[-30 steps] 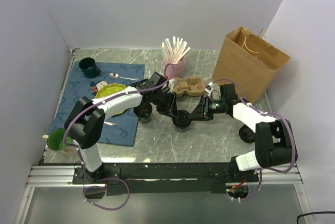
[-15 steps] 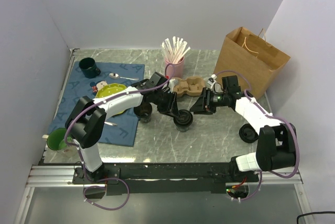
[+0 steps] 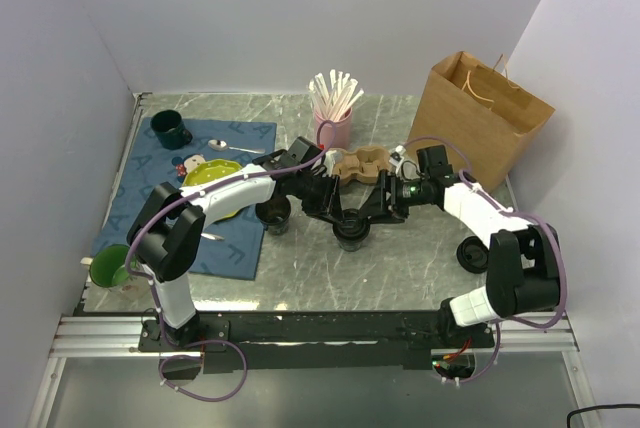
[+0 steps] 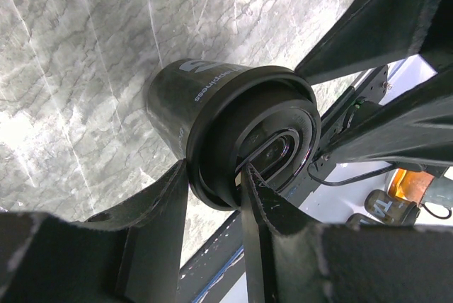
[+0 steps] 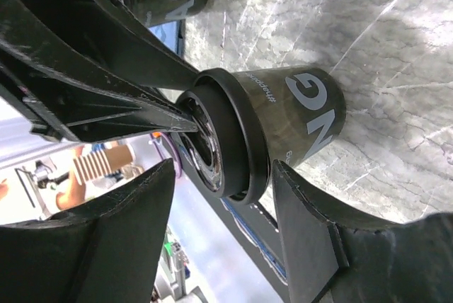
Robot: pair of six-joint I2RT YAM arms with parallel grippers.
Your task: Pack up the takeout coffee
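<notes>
Back from its retreat toward the paper bag [image 3: 480, 123], the right end effector [image 3: 372, 210] is at the coffee cup [image 3: 350, 238] again, its jaws spread wider than a second ago. The left end effector [image 4: 216, 175] has not shifted. The cup stands upright in the middle of the marble tabletop [image 3: 400, 273] with its black lid [image 4: 248, 133] on. The left end effector is clenched on that lid, one finger outside the rim and the other pressed into the recess on top. The right one is released, with a finger on either side of the lid and a gap showing at each. A second cup [image 3: 273, 215] stands just to the left at the edge of the blue mat [image 3: 170, 213], and the cardboard cup carrier [image 3: 360, 165] lies just behind
</notes>
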